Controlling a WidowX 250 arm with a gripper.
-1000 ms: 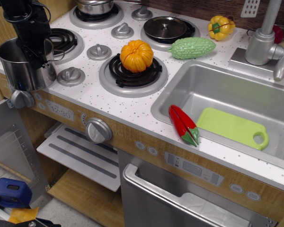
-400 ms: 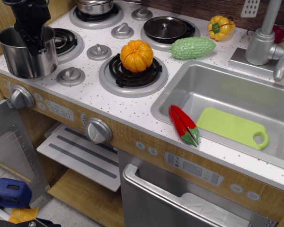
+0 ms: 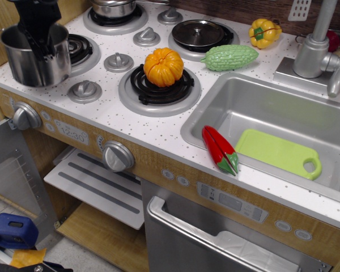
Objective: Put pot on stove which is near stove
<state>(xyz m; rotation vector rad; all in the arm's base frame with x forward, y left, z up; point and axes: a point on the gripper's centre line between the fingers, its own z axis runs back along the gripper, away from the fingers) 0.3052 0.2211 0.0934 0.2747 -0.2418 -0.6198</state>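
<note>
My claw (image 3: pixel 41 41): pinching pot rim | pot (image 3: pixel 37 59): upper left of frame, partly covering the stove (image 3: pixel 79 48) | pumpkin (image 3: pixel 163 66): centre burner | counter (image 3: pixel 141 127): white speckled

The end effector (image 3: pixel 38 35) grips the pot (image 3: pixel 35 56) beside the stove (image 3: pixel 79 50).

Only readable marking — digits "12:30" on small pale rectangular clock panel (image 3: pixel 71 131), set in wood-look front strip of toy cooktop, between two round grey front knobs. Digits faint, low contrast — reading fairly sure, not crisp. Small round and oblong buttons further right along same strip: any markings too small to read. No brand, label or number legible elsewhere.
</note>
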